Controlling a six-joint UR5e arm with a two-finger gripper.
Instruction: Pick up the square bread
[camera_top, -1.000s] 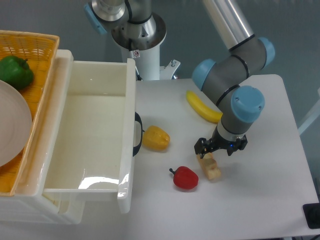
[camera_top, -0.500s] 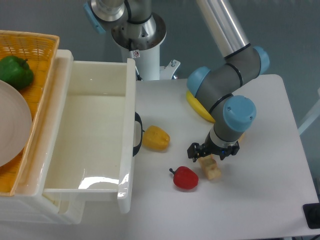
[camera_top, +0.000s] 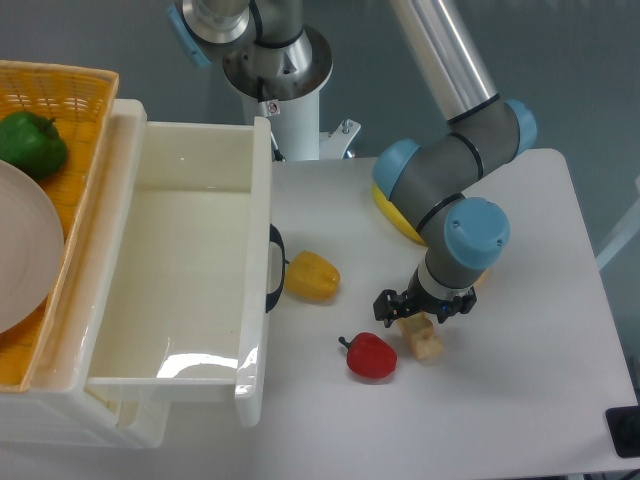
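The square bread (camera_top: 423, 340) is a small pale-tan block lying on the white table, right of the red pepper (camera_top: 371, 356). My gripper (camera_top: 417, 312) is low over the bread's upper end, its dark fingers standing on either side of it. The jaws look open around the bread; I cannot see them pressed on it. The bread's lower end sticks out below the fingers. The arm's wrist hides the gripper's upper part.
A rounded golden pepper (camera_top: 311, 276) lies left of the gripper, near the white bin (camera_top: 190, 270). A yellow banana (camera_top: 395, 220) is partly hidden behind the arm. A basket (camera_top: 60, 90) with a green pepper (camera_top: 30, 143) and a plate stands far left.
The gripper has moved left and down over the bread's upper end. The arm now covers more of the banana. The bread has not moved.
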